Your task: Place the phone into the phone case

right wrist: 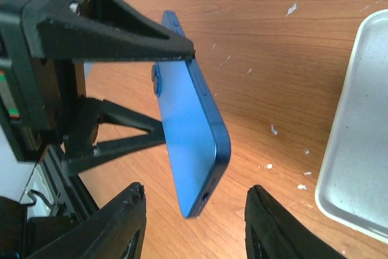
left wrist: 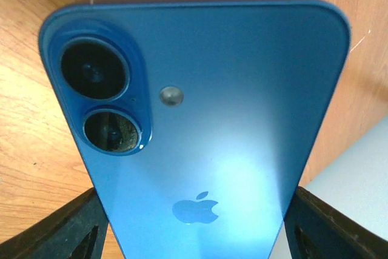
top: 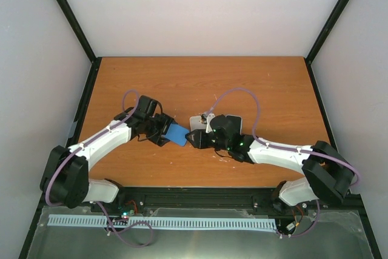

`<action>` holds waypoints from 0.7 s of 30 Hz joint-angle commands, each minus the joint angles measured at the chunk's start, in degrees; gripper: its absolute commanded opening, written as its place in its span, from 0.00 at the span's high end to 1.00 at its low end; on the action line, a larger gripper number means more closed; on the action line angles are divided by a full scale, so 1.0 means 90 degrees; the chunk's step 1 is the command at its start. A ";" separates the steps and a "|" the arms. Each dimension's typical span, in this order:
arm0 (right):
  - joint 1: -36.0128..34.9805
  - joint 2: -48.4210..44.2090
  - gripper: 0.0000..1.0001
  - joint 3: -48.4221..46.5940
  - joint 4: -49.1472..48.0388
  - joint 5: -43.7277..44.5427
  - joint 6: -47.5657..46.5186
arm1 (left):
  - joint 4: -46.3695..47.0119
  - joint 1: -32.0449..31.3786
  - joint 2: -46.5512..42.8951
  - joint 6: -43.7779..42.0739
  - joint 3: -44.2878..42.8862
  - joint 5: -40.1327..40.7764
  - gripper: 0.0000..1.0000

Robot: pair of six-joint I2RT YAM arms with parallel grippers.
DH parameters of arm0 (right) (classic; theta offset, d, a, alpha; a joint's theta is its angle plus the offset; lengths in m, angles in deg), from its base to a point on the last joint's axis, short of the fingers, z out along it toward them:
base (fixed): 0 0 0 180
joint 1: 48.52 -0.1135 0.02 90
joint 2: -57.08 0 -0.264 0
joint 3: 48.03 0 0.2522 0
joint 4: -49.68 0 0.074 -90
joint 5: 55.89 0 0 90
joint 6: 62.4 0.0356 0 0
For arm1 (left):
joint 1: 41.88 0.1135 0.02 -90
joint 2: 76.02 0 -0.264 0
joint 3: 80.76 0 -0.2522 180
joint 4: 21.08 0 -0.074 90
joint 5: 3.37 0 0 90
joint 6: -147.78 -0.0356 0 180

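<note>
The phone (left wrist: 200, 125) shows a blue back with two camera lenses and an apple logo. My left gripper (left wrist: 194, 228) is shut on it, one black finger on each long edge. In the top view the phone (top: 177, 133) sits between my two grippers, held off the table. My right gripper (right wrist: 194, 216) is open. Its fingers stand on either side of the phone's port end (right wrist: 203, 195) without touching it. The pale phone case (right wrist: 361, 137) lies flat on the table to the right. It is partly hidden under my right gripper (top: 193, 139) in the top view (top: 197, 122).
The wooden table (top: 200, 83) is bounded by grey walls and black frame posts. My left gripper's fingers (right wrist: 121, 28) reach in from the left of the right wrist view. Small white specks (right wrist: 291, 9) dot the wood near the case.
</note>
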 commanded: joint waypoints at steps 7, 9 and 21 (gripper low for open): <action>-0.0207 0.0357 0.73 -0.0299 -0.0312 0.0445 0.0274 | 0.0683 -0.0178 -0.0248 0.0125 0.0125 -0.0510 0.33; -0.0218 0.0334 0.77 -0.0284 -0.0323 0.0496 0.0304 | 0.0724 -0.0189 -0.0264 0.0131 0.0137 -0.0519 0.33; -0.0239 0.0239 0.96 -0.0130 -0.0731 0.0445 0.0259 | 0.0941 -0.0217 -0.0313 0.0132 0.0268 -0.0719 0.29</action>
